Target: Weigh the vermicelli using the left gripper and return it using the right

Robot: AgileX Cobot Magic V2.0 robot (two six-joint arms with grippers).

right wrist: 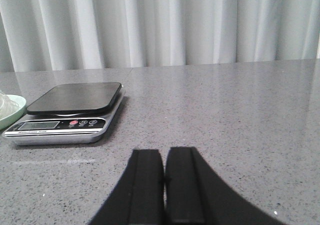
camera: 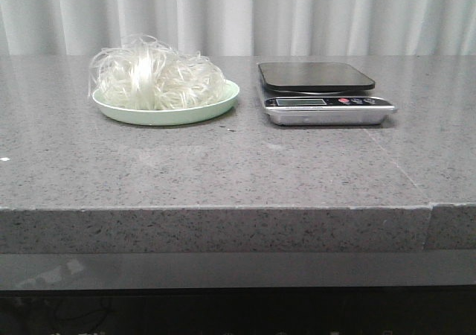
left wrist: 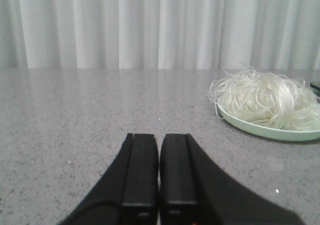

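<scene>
Front view: grey speckled worktop (camera: pixel 223 164), white curtain (camera: pixel 297 15) behind it. Neither arm shows in this view.

Vermicelli (camera: pixel 152 78): loose heap of thin, see-through white strands piled on a pale green plate (camera: pixel 212 106), on the left half of the worktop. Wispy loops stand up above the heap and hang out past the plate's left rim. The heap covers most of the plate; only the near and right rim are bare.

Kitchen scale (camera: pixel 327 97): on the right half, beside the plate but apart from it. Dark weighing platform (camera: pixel 316 74) with nothing on it; silver front panel with a small display (camera: pixel 299 102) and buttons. Reading is too small to make out.

Left hand (left wrist: pixel 159 172): low over bare worktop, the two black fingers (left wrist: pixel 140 170) pressed together, nothing between them. Closed. The vermicelli and plate lie well ahead of it and off to one side.

Right hand (right wrist: pixel 164 180): likewise low over bare worktop, fingers (right wrist: pixel 182 182) together, holding nothing. Closed. Scale sits ahead, off to one side, plate edge just visible beyond it.
</scene>
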